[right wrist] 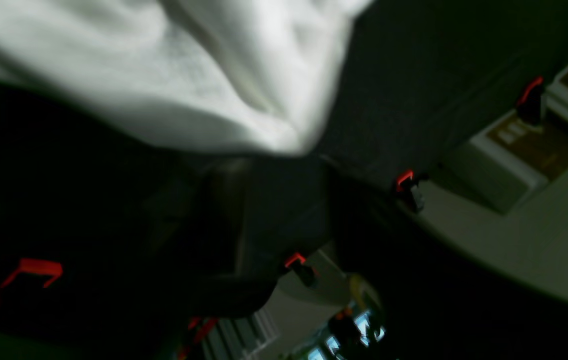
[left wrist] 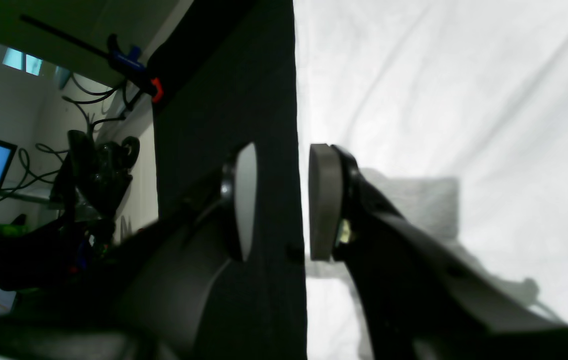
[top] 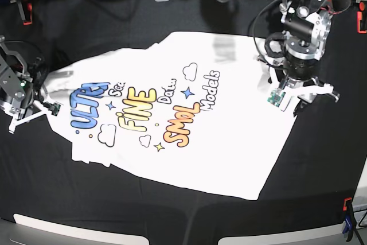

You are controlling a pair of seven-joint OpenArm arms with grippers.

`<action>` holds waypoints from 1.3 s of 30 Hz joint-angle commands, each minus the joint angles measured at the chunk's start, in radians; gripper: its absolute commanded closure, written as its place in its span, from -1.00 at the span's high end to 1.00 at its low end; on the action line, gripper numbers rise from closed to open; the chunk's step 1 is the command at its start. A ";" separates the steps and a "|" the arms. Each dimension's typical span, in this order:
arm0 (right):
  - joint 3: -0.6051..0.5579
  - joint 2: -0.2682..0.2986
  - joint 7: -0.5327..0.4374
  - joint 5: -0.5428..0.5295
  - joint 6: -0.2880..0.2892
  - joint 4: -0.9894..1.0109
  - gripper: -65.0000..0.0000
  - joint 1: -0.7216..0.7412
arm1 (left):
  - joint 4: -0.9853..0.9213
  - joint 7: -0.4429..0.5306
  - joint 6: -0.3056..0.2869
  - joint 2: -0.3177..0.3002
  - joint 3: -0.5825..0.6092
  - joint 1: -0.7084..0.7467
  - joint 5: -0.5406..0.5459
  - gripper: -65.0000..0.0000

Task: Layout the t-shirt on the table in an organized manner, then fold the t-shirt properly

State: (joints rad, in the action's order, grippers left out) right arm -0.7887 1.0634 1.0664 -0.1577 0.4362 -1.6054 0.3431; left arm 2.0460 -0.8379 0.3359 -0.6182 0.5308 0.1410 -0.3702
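Dark fingers [left wrist: 244, 200] of the left gripper [left wrist: 279, 200] stood apart, straddling the t-shirt [left wrist: 438, 100] edge at mid-frame of the left wrist view, clamping nothing. On the base view the t-shirt [top: 172, 124] lay print-up at the centre of the desk [top: 143, 210]. The right gripper [top: 26, 104] sat at the left edge by a sleeve; its fingers were part open, though I cannot tell whether they were moving. Closing off the hem would pinch desk cloth instead, and a 1-sided pull could skew the layout.
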 commanded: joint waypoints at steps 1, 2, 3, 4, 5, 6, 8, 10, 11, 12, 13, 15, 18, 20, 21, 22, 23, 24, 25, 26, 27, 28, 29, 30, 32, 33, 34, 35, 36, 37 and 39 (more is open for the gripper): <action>0.014 0.021 0.019 0.016 -0.029 -0.009 0.04 0.020 | 0.016 0.020 0.004 -0.009 -0.006 -0.011 -0.019 -0.49; 0.014 0.019 0.024 0.016 -0.054 -0.010 0.05 0.020 | 0.016 0.020 0.004 -0.009 -0.006 -0.011 -0.019 -0.49; 0.014 0.020 0.021 0.017 -0.065 -0.012 0.05 0.020 | 0.016 0.020 0.004 -0.009 -0.006 -0.011 -0.019 -0.49; 0.014 0.020 0.011 0.030 -0.069 -0.016 0.05 0.022 | 0.016 0.021 0.004 -0.009 -0.006 -0.011 -0.019 -0.49; 0.016 0.019 -0.012 0.064 -0.080 -0.023 0.05 0.023 | 0.016 0.021 0.004 -0.008 -0.006 -0.011 -0.019 -0.49; 0.019 0.019 -0.053 0.118 -0.103 -0.030 0.05 0.023 | 0.016 0.021 0.004 -0.009 -0.006 -0.011 -0.019 -0.49; 0.040 0.000 -0.122 0.234 -0.201 -0.034 0.05 0.039 | 0.016 0.021 0.004 -0.008 -0.006 -0.011 -0.019 -0.49; 0.101 -0.041 -0.121 0.261 -0.314 -0.016 0.05 0.069 | 0.016 0.021 0.004 -0.009 -0.006 -0.011 -0.016 -0.49; 0.145 -0.072 -0.122 0.246 -0.354 0.005 0.05 0.084 | 0.016 0.021 0.004 -0.009 -0.006 -0.011 -0.015 -0.49; 0.195 -0.109 -0.126 0.211 -0.386 0.035 0.05 0.099 | 0.016 0.020 0.004 -0.009 -0.006 -0.011 -0.014 -0.49; 0.247 -0.146 -0.134 0.164 -0.387 0.075 0.04 0.113 | 0.016 0.019 0.004 -0.009 -0.006 -0.011 -0.012 -0.49; 0.351 -0.224 -0.174 0.082 -0.363 0.185 0.04 0.142 | 0.016 0.017 0.004 -0.009 -0.006 -0.011 -0.013 -0.49; 0.504 -0.329 -0.221 -0.066 -0.257 0.407 0.04 0.193 | 0.016 0.017 0.004 -0.009 -0.006 -0.011 -0.013 -0.49; 0.591 -0.384 -0.249 -0.148 -0.135 0.566 0.04 0.232 | 0.016 0.017 0.004 -0.009 -0.006 -0.011 -0.013 -0.49; 0.629 -0.407 -0.273 -0.166 -0.080 0.644 0.04 0.253 | 0.016 0.017 0.004 -0.009 -0.006 -0.011 -0.013 -0.49; 0.665 -0.427 -0.304 -0.164 -0.038 0.717 0.04 0.273 | 0.016 0.018 0.004 -0.009 -0.006 -0.011 -0.013 -0.49; 0.697 -0.445 -0.328 -0.164 -0.012 0.783 0.04 0.295 | 0.016 0.017 0.004 -0.009 -0.006 -0.011 -0.013 -0.49; 0.729 -0.459 -0.349 -0.166 0.003 0.840 0.04 0.314 | 0.016 0.017 0.004 -0.008 -0.006 -0.011 -0.013 -0.49; 0.758 -0.473 -0.370 -0.172 0.024 0.888 0.04 0.333 | 0.016 0.017 0.004 -0.009 -0.006 -0.011 -0.012 -0.49; 0.784 -0.486 -0.387 -0.189 0.052 0.928 0.04 0.348 | 0.016 0.017 0.004 -0.009 -0.006 -0.011 -0.013 -0.49; 0.805 -0.498 -0.399 -0.200 0.086 0.958 0.04 0.359 | 0.016 0.017 0.004 -0.008 -0.006 -0.011 -0.012 -0.49; 0.822 -0.511 -0.411 -0.207 0.103 0.980 0.04 0.368 | 0.016 0.017 0.004 -0.009 -0.006 -0.011 -0.013 -0.49; 0.835 -0.524 -0.427 -0.206 0.109 0.994 0.04 0.370 | 0.016 0.017 0.004 -0.009 -0.006 -0.011 -0.013 -0.49; 0.844 -0.536 -0.447 -0.200 0.109 1.001 0.02 0.371 | 0.016 0.017 0.004 -0.009 -0.006 -0.011 -0.013 -0.49; 0.850 -0.560 -0.497 -0.162 0.101 1.012 -0.13 0.369 | 0.016 0.017 0.004 -0.009 -0.006 -0.011 -0.013 -0.49; 0.850 -0.571 -0.523 -0.134 0.084 1.018 -0.19 0.368 | 0.016 0.016 0.004 -0.009 -0.006 -0.011 -0.013 -0.49; 0.850 -0.581 -0.547 -0.103 0.053 1.029 -0.20 0.369 | 0.016 0.017 0.004 -0.009 -0.006 -0.011 -0.013 -0.49; 0.850 -0.591 -0.575 -0.076 0.021 1.040 -0.20 0.369 | 0.016 0.017 0.004 -0.009 -0.006 -0.011 -0.013 -0.49; 0.850 -0.600 -0.595 -0.053 -0.002 1.051 -0.20 0.369 | 0.016 0.016 0.004 -0.009 -0.006 -0.011 -0.013 -0.49; 0.850 -0.609 -0.612 -0.027 -0.026 1.065 -0.20 0.369 | 0.016 0.017 0.004 -0.009 -0.006 -0.011 -0.013 -0.49; 0.850 -0.625 -0.639 0.021 -0.056 1.095 -0.20 0.369 | 0.016 0.017 0.004 -0.009 -0.006 -0.011 -0.013 -0.49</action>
State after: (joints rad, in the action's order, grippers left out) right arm 0.0574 0.4282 0.4473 -0.1272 0.3763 -0.4953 0.6785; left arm 2.0460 -0.8379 0.3355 -0.6178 0.5308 0.1406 -0.3634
